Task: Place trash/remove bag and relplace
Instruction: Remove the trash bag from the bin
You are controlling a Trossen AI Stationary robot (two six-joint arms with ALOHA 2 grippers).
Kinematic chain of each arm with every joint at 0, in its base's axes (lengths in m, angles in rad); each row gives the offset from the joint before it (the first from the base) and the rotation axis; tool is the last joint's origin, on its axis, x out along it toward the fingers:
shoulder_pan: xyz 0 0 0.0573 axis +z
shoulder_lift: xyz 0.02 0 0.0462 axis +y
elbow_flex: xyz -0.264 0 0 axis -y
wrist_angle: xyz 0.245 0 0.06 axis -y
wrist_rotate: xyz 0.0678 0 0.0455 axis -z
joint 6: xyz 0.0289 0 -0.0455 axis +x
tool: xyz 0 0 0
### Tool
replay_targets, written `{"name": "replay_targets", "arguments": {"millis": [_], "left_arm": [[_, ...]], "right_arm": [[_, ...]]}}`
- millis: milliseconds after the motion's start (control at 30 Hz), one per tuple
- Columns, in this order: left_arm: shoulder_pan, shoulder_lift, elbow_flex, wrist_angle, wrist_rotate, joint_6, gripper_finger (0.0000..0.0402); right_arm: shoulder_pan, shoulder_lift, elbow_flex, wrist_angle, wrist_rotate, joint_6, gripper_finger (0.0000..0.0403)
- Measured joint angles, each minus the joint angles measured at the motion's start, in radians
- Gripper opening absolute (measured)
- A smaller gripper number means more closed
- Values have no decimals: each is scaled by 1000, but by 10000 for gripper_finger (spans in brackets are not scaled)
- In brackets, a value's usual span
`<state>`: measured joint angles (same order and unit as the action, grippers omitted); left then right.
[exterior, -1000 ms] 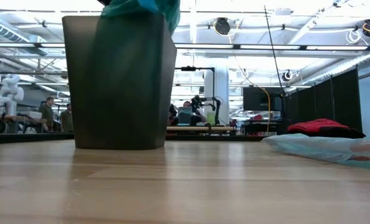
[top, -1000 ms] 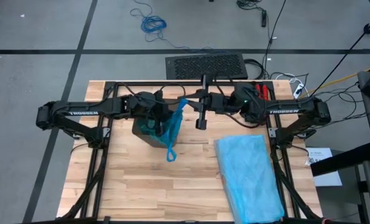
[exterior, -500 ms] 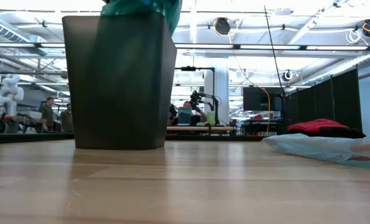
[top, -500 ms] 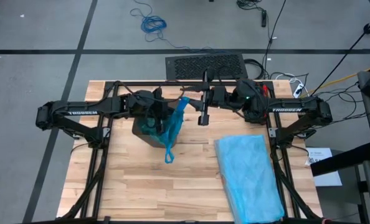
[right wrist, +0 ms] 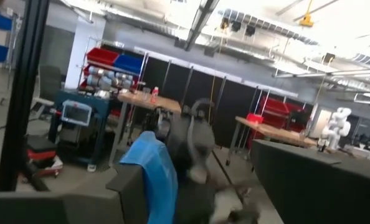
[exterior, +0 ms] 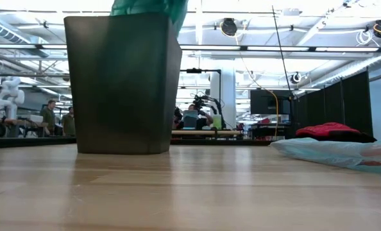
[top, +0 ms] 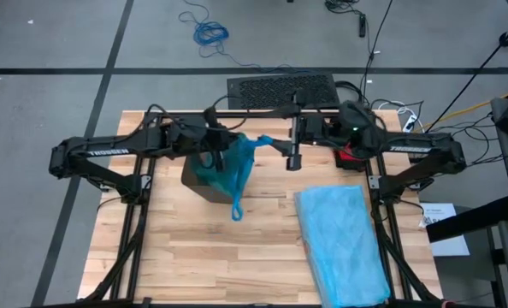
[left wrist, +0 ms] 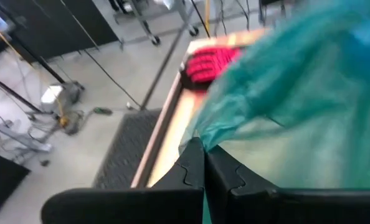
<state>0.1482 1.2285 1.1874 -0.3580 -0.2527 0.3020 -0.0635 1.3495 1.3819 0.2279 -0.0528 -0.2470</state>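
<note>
left gripper (top: 213, 142) above the dark bin (exterior: 123, 83), fingers (left wrist: 194, 167) pressed together on the teal bag (top: 228, 167), half lifted out and draped over the rim. right gripper (top: 293, 160) apart, fingers unreadable. likely risk: thin plastic slipping or tearing, or dragging the bin over. "trossen" readable on both arms.

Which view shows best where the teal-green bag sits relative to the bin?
The high view: the bag spills from the dark bin over its side, the left pincer at its top. The low view shows only a bunched top above the rim. The left wrist view shows stretched plastic pinched; the right wrist view, a close-up strip.
</note>
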Motion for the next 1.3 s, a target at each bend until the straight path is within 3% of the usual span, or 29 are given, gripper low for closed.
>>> {"name": "replay_targets", "arguments": {"millis": [433, 867, 1067, 1300], "left_arm": [[0, -6, 193, -108, -99, 72, 0], [0, -5, 198, -128, -119, 71, 0], [0, -5, 199, -206, -67, 47, 2], [0, -4, 199, -277, -27, 46, 63]], "right_arm": [[0, -113, 0, -71, 0, -8, 247], [-2, -40, 0, -111, 3, 45, 247], [-8, -35, 0, -108, 4, 24, 247], [-8, -40, 0, -109, 4, 23, 247]]}}
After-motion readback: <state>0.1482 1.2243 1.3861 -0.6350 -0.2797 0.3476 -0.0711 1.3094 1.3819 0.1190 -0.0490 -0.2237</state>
